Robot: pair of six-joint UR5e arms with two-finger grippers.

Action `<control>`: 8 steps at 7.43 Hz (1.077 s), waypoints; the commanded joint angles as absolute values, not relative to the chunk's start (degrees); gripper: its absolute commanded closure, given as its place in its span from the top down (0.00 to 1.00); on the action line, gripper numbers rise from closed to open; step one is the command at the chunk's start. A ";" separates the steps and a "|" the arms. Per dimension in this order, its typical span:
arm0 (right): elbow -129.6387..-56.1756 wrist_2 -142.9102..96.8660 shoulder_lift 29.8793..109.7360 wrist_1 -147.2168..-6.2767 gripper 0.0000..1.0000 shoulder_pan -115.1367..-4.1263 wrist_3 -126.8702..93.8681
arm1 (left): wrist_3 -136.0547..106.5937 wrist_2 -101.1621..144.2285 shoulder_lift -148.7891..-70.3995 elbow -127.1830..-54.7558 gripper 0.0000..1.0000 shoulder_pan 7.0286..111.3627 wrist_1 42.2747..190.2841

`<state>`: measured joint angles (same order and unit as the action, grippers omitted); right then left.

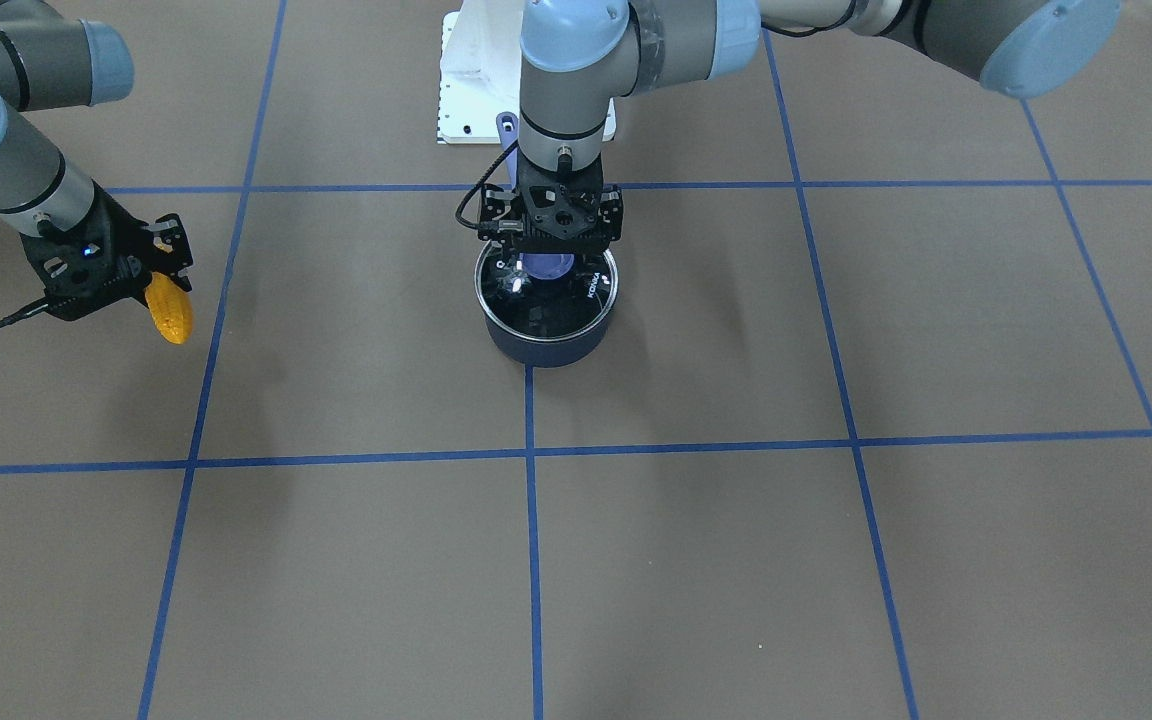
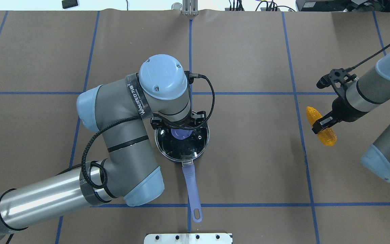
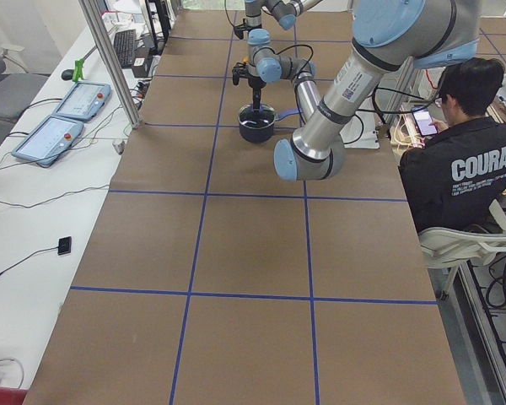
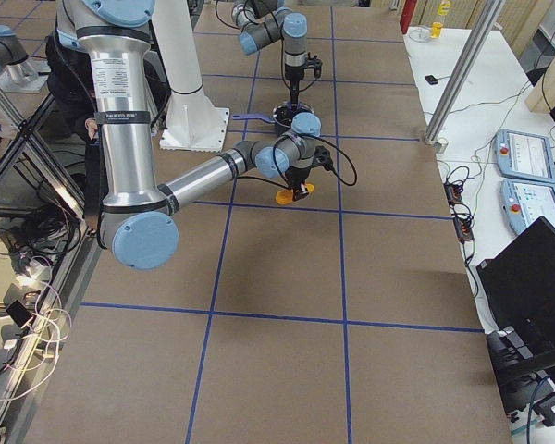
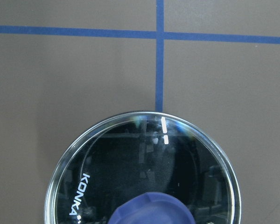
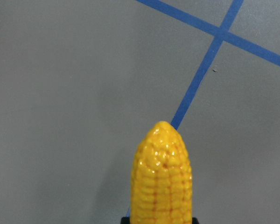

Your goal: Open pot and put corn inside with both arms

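We find the right hand [image 2: 323,122] clamped on the orange-yellow corn cob [image 2: 328,138], well apart from the dark blue saucepan [image 1: 546,348]. Left hand [image 1: 548,258] over the blue lid knob [image 5: 151,210], grip unclear; a weak one would let it slip.

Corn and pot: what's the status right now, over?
Right tool shut on corn, off to the side. Left tool at the knob, grip unclear. Lid on pot, blocking entry.
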<state>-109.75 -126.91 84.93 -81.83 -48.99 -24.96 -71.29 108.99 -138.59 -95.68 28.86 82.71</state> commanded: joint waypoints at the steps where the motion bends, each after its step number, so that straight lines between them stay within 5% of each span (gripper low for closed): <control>1: -109.78 -127.00 84.90 -81.83 0.41 -48.96 -24.96 | -71.19 108.98 -138.52 -95.10 0.92 28.65 82.79; 8: -109.77 -126.74 84.81 -81.74 0.42 -48.87 -25.05 | -70.84 108.81 -137.73 -94.31 0.70 28.30 83.14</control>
<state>-109.75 -126.86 84.78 -81.79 -48.91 -25.02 -71.04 108.81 -138.17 -94.27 28.31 83.08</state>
